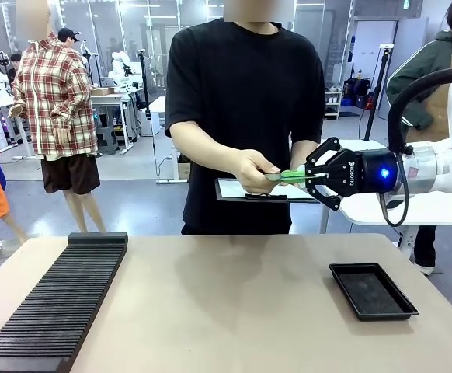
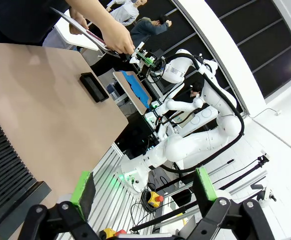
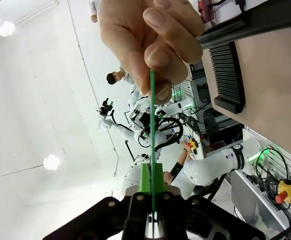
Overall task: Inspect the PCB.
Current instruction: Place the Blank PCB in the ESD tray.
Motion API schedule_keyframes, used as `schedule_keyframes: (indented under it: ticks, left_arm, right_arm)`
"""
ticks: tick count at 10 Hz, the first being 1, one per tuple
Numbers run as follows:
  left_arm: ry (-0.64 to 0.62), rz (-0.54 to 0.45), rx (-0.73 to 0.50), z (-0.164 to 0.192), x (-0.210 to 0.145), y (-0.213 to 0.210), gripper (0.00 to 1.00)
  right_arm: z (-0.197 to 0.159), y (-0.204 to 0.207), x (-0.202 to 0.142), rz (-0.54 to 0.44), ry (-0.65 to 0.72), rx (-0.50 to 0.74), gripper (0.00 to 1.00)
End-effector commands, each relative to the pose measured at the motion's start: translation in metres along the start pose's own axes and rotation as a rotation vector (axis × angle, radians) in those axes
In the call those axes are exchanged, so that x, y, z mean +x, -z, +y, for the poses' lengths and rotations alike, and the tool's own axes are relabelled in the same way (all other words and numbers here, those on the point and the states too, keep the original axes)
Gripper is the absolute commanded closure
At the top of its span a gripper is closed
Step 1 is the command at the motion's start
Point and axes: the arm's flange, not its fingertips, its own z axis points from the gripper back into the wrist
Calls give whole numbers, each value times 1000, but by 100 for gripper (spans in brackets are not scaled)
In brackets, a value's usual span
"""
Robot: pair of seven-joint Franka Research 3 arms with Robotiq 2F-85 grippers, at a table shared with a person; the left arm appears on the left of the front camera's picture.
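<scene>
Nearest me, the black slotted rack (image 1: 55, 303) is lying along the near left of the counter (image 1: 234, 311). The shallow black tray (image 1: 372, 290) is sitting a little farther in on the right, with nothing in it that I can make out. My left gripper (image 2: 143, 189) is hanging off the rack end of the counter with its jaws standing wide apart and nothing between them, well apart from the board. Past the far edge, the right gripper (image 1: 307, 176) is reaching in from the right and clamping its green pads on one end of the PCB (image 1: 288, 176). The board is hanging in the air in front of the person's chest, just above a clipboard (image 1: 249, 191) the person is carrying. The person's hand (image 1: 249, 169) is pinching the opposite end, so the board is bridging hand and gripper. Its long axis is running side to side across my front view, from the gripper toward the robot's left, and it is lying nearly flat, showing me just its thin edge. In the right wrist view it is pointing straight out along the fingers into the person's fingertips. I am judging that the next move is turning on who lets go, and that any pull should be going along that axis, not across it.
</scene>
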Motion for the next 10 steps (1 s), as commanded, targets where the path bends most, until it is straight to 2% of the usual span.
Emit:
schedule_keyframes:
  ticks: [1,10]
  left_arm:
    - [11,-2,8,-3,2,-1,0]
    - [11,-2,8,-3,2,-1,0]
  right_arm:
    - [2,1,-1,0,-5,-1,100]
    - [2,1,-1,0,-5,-1,100]
